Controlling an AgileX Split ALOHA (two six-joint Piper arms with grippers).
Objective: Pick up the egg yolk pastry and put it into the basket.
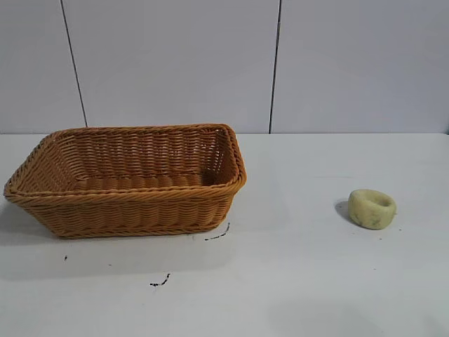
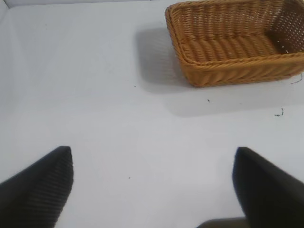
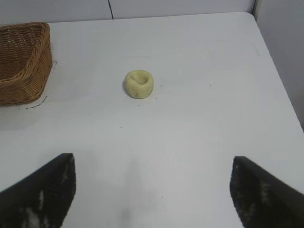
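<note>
The egg yolk pastry (image 1: pixel 372 208), a small pale yellowish-green puck with a dimpled top, lies on the white table at the right. The right wrist view shows the egg yolk pastry (image 3: pixel 139 84) well ahead of my right gripper (image 3: pixel 153 164), which is open with nothing between its fingers. The orange-brown wicker basket (image 1: pixel 126 205) stands at the left, and nothing shows inside it. In the left wrist view the basket (image 2: pixel 223 71) sits far ahead of my left gripper (image 2: pixel 152 154), open over bare table. Neither arm shows in the exterior view.
Small dark scuff marks (image 1: pixel 160 282) dot the table in front of the basket. A grey panelled wall (image 1: pixel 280 63) rises behind the table. The table's far right corner (image 3: pixel 249 16) is well away from the pastry.
</note>
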